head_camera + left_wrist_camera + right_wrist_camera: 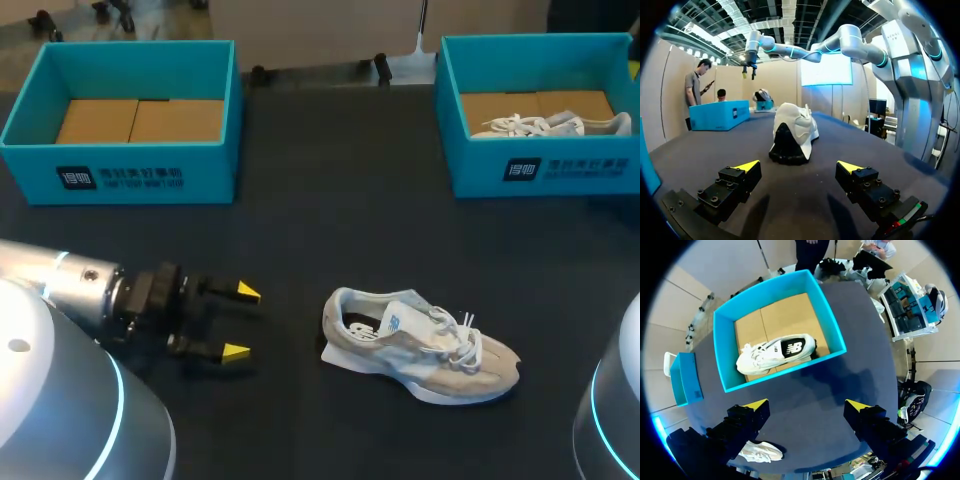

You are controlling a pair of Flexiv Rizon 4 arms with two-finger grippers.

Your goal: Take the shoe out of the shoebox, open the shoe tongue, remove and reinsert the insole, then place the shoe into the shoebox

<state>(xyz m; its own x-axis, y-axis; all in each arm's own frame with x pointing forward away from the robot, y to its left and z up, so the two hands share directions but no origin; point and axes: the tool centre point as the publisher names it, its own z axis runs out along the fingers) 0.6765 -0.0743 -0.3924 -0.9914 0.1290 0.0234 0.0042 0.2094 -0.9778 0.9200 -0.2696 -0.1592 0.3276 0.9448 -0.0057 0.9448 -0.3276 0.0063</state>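
Note:
A beige and white sneaker (420, 345) lies on its sole on the dark table, toe to the right. My left gripper (240, 322) hovers left of the heel, open and empty. In the left wrist view the sneaker (792, 132) stands straight ahead of the open left gripper (799, 166), heel towards it. High above the table, my right gripper (807, 407) is open and empty, looking down on the right blue shoebox (726, 350), which holds a second white sneaker (775, 352). The table sneaker (760, 452) shows beneath one finger.
The right shoebox (545, 170) with its white sneaker (550, 125) stands at the back right. An empty blue shoebox (130, 175) with a cardboard floor stands at the back left. My right arm's base (612, 410) fills the front right corner.

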